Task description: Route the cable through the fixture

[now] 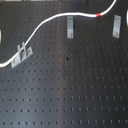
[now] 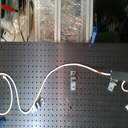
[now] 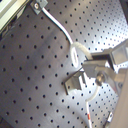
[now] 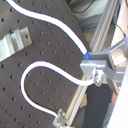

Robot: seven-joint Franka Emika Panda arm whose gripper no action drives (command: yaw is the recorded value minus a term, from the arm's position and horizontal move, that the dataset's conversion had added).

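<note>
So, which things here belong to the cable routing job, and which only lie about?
For the job:
- cable
- three grey clips
- gripper

Lying about:
- shelf clutter behind the board, in the second exterior view

A lab: black perforated breadboard (image 1: 75, 90), cluttered shelving (image 2: 50, 20) behind.
</note>
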